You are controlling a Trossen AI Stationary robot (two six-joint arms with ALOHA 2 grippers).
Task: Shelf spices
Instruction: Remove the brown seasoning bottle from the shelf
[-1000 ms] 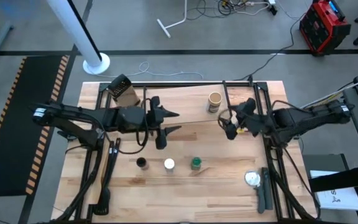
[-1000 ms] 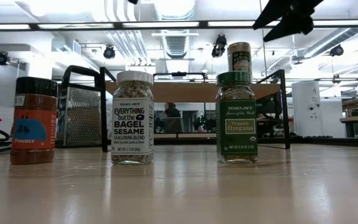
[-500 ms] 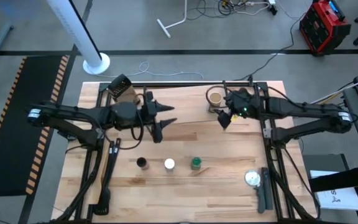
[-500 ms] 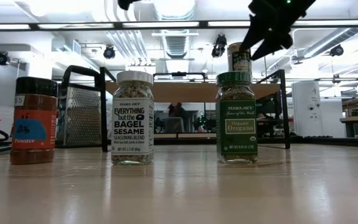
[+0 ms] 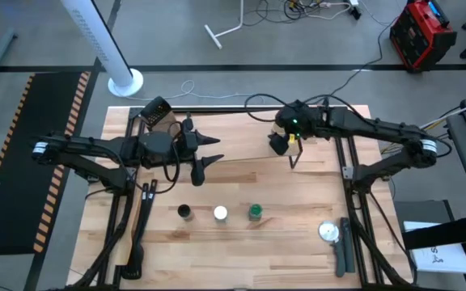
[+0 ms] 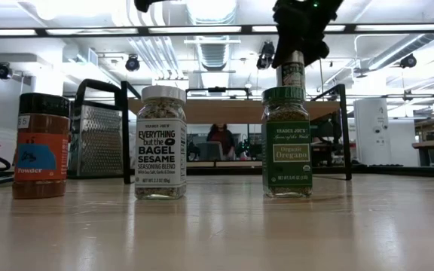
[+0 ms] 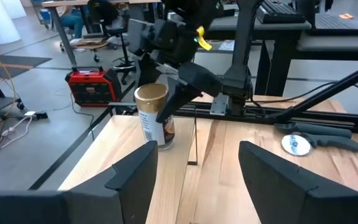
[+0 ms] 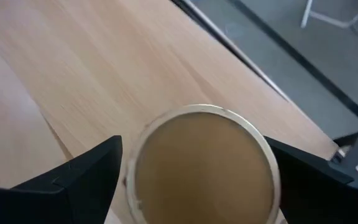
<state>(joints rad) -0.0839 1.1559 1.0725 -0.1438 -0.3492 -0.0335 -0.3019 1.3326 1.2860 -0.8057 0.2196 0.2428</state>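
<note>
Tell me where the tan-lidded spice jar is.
The tan-lidded spice jar stands on the shelf at the table's far side, directly under the open right end effector.

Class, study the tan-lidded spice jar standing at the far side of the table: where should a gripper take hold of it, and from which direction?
Grip the tan-lidded jar across its round upper body, coming from above: it stands upright with open space around it.

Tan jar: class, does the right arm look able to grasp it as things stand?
Probably yes. The right tool hangs open right above the tan jar, fingers on either side of its lid, nothing between them.
</note>
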